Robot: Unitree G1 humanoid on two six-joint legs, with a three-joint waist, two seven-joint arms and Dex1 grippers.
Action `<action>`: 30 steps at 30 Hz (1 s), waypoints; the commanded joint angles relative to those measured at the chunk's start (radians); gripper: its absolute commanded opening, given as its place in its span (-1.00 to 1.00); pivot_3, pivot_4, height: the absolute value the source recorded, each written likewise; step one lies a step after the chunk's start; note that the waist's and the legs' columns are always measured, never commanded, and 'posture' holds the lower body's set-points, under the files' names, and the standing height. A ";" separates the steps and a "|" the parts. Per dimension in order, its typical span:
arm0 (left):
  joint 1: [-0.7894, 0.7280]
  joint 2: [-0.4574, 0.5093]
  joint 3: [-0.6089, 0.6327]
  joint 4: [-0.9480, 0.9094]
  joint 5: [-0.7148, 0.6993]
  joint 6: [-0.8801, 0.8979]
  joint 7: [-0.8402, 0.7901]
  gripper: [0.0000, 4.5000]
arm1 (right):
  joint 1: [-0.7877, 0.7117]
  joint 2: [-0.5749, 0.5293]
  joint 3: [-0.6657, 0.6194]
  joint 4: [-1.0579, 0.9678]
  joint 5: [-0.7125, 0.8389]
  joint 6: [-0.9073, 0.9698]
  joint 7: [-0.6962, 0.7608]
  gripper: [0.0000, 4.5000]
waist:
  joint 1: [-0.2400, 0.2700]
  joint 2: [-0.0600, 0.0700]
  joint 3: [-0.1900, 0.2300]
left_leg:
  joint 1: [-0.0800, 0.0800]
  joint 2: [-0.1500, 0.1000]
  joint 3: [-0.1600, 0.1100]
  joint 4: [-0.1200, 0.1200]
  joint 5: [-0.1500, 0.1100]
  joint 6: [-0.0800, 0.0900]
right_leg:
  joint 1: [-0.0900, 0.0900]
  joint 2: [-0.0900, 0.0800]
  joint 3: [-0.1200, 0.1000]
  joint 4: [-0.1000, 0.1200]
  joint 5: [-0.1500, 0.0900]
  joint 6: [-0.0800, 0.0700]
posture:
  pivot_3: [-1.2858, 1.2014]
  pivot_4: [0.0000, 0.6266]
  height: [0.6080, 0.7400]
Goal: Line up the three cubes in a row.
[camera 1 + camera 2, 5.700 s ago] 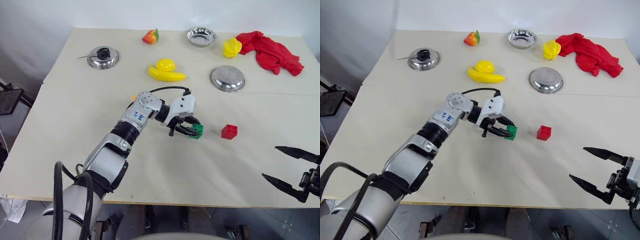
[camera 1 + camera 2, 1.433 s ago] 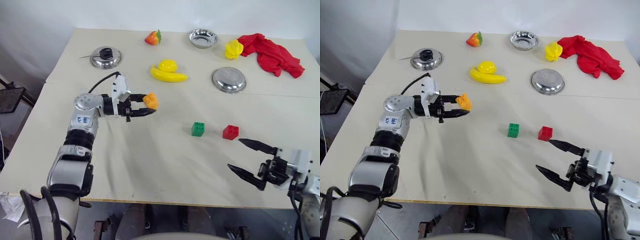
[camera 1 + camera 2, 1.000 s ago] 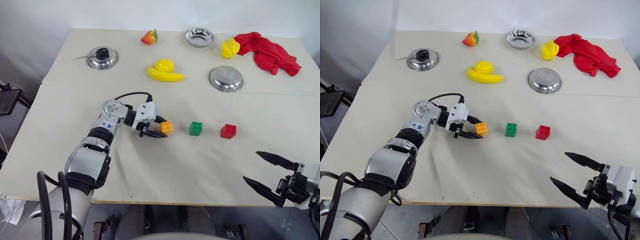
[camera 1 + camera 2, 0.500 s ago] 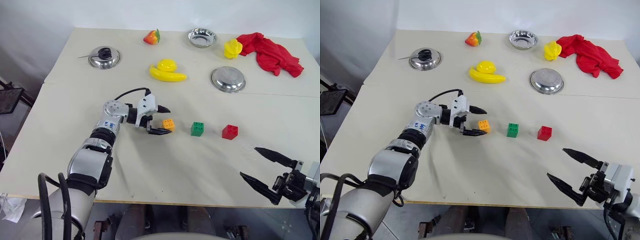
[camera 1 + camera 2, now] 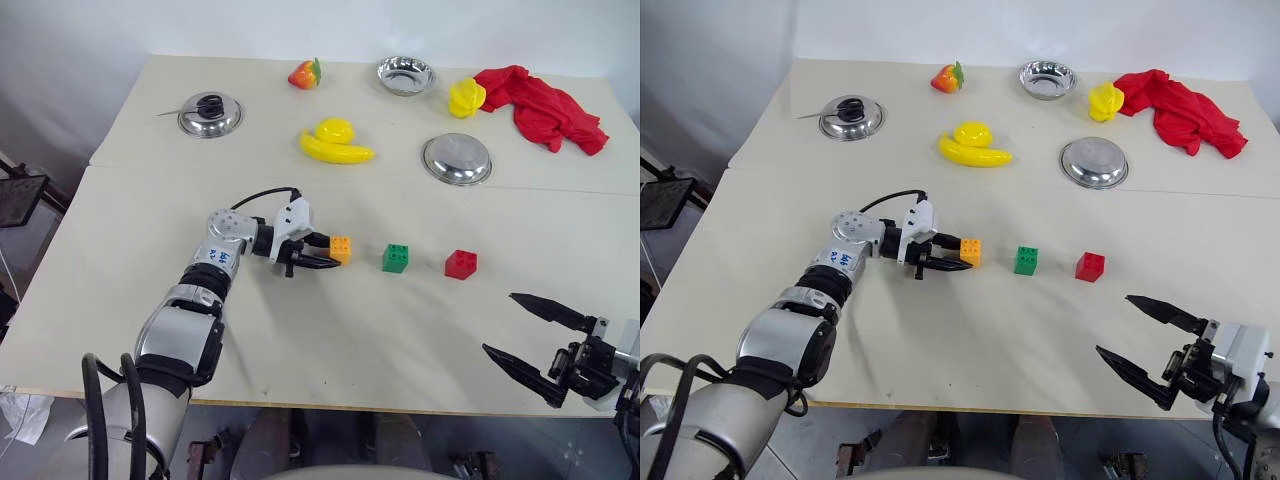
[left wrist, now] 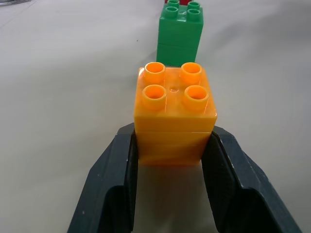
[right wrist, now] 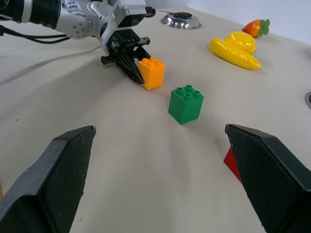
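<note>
Bright, even overhead light; soft short shadows on table [image 5: 420, 330]; wrist views slightly soft near edges, perhaps.

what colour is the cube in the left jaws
Orange cube, clearest in the left wrist view.

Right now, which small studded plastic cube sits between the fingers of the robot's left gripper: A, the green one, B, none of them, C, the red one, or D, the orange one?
D: in the left wrist view, the left gripper has a finger pressed on each side of the orange cube, while the green cube and the red cube stand apart on the table further along the row.
</note>
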State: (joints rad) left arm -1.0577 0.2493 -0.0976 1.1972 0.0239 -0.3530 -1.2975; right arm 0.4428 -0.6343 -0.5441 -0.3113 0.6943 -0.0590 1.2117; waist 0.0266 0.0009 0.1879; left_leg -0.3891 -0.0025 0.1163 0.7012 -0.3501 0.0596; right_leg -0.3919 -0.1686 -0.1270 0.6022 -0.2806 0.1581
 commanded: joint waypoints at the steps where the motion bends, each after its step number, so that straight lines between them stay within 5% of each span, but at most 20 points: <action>1: -0.052 -0.001 -0.011 0.038 0.032 -0.059 0.015 -0.35 | 0.020 -0.020 -0.053 0.000 0.023 -0.003 0.025 1.00 | -0.001 0.000 0.000 | 0.000 0.000 0.000 0.000 0.000 0.000 | 0.000 0.000 0.000 0.000 0.000 0.000 | 0.03 -0.52 1.00; 24: -0.045 0.030 0.027 0.079 0.048 -0.012 -0.019 -0.35 | -0.041 -0.095 -0.120 0.205 0.002 -0.028 0.158 1.00 | -0.004 0.000 0.000 | 0.000 0.002 0.000 0.000 0.000 0.000 | 0.000 0.000 0.000 0.000 0.000 0.000 | 0.03 -0.52 1.00; 30: -0.030 0.059 0.057 0.055 0.020 -0.036 -0.055 0.46 | -0.056 -0.098 -0.104 0.186 0.009 -0.008 0.156 1.00 | -0.004 0.000 0.000 | 0.000 0.002 0.000 0.000 0.000 0.000 | 0.000 0.000 0.000 0.000 0.000 0.000 | 0.03 -0.52 1.00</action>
State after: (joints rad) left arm -1.0861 0.2940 -0.0626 1.2733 0.0735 -0.3683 -1.3499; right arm 0.3879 -0.7171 -0.6378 -0.0979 0.6894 -0.0708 1.3636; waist 0.0224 0.0007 0.1878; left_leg -0.3888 0.0000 0.1162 0.7015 -0.3501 0.0596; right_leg -0.3920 -0.1686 -0.1268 0.6026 -0.2806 0.1581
